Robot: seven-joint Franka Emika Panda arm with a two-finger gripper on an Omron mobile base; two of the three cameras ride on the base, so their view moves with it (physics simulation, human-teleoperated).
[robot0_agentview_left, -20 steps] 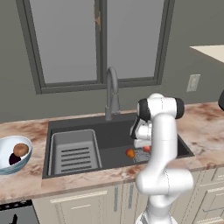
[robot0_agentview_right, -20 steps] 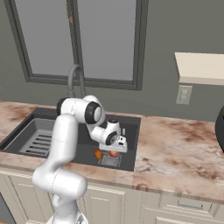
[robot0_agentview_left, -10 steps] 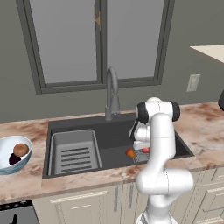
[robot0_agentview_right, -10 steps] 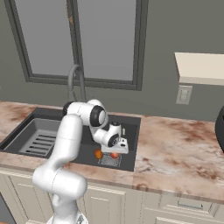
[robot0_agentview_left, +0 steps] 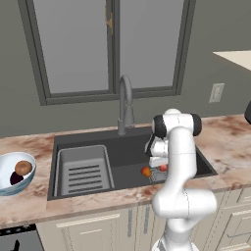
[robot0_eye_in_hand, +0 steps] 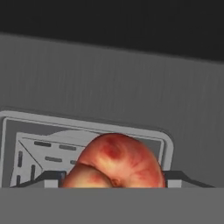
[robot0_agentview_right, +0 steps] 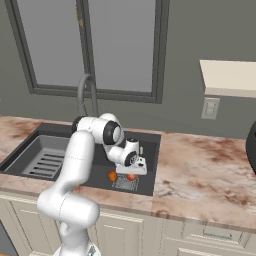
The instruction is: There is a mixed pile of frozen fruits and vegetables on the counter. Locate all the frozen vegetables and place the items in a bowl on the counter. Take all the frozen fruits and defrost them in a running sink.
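Note:
My gripper (robot0_agentview_left: 159, 164) (robot0_agentview_right: 134, 172) (robot0_eye_in_hand: 113, 177) hangs low in the dark grey sink (robot0_agentview_left: 98, 139) (robot0_agentview_right: 150, 138), over its drain grid. A reddish frozen fruit (robot0_eye_in_hand: 119, 158) (robot0_agentview_left: 163, 168) (robot0_agentview_right: 131, 176) sits between my fingertips on the drain. The tips stand close against both its sides; whether they still press it I cannot tell. An orange frozen fruit (robot0_agentview_left: 145, 171) (robot0_agentview_right: 112, 176) lies just beside it on the sink floor. The pale bowl (robot0_agentview_left: 30, 160) stands on the counter at far left. It holds the brown vegetable (robot0_agentview_left: 22, 167) and the dark purple one (robot0_agentview_left: 15, 178).
The arched faucet (robot0_agentview_left: 126, 103) (robot0_agentview_right: 86, 95) rises behind the sink. A grey ribbed tray insert (robot0_agentview_left: 83, 171) (robot0_agentview_right: 42, 157) fills the sink's left half. Marbled counter (robot0_agentview_left: 230, 142) (robot0_agentview_right: 200, 165) runs to the right. A window is behind.
The arm and hand have hardly moved over the drain. Both fruits lie where they were in the sink.

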